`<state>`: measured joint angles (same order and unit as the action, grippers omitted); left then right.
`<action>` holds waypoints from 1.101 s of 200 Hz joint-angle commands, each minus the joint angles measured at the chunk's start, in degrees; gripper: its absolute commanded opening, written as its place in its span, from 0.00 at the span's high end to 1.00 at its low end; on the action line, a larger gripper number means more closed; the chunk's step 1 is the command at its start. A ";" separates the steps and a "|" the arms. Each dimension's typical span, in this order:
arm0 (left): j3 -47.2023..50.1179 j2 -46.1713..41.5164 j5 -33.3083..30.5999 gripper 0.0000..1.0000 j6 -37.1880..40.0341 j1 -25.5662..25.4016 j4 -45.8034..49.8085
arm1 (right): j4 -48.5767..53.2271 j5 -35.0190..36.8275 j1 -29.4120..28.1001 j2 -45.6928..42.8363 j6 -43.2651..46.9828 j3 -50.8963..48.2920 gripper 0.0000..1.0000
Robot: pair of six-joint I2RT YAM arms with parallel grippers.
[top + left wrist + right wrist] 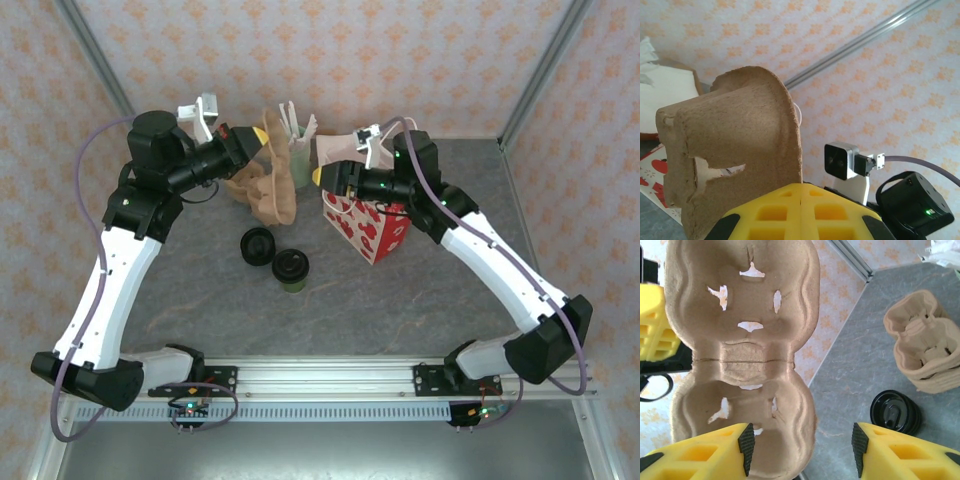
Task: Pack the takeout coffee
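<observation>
The takeout coffee (291, 268), a small dark-green cup with a black lid, stands on the grey table in front of the arms, apart from both grippers. High over the table's back, my left gripper (262, 135) (801, 192) is shut on the edge of a brown pulp cup carrier (735, 145). The right wrist view has that carrier (742, 355) hanging upright, its lower lobe beyond the left finger of my open right gripper (801, 450) (318, 177). The red-and-white bag (365, 225) stands under the right gripper.
A stack of pulp carriers (265, 200) (925, 355) sits behind the coffee. A second round black-lidded thing (258, 245) stands just left of the coffee. A pale mint cup with white sticks (298, 150) is at the back. Cage posts and patterned walls close the sides.
</observation>
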<state>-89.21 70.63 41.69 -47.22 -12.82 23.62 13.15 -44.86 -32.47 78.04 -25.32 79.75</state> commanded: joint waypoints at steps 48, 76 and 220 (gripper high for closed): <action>-3.97 -0.36 3.35 1.00 1.39 -3.21 -0.46 | -6.77 -4.83 0.04 -0.63 5.14 -1.05 0.38; -5.16 0.08 3.09 1.00 1.28 -4.70 -0.67 | -12.66 -7.89 -0.12 0.01 2.07 -3.33 0.34; -7.37 1.70 0.78 1.00 1.86 -7.99 -1.38 | -16.42 -11.11 -3.15 -0.07 2.17 -5.81 0.63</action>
<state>-94.80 72.64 43.05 -46.54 -20.53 23.64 -0.95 -54.96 -35.46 80.27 -24.27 74.15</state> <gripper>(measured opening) 0.047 0.406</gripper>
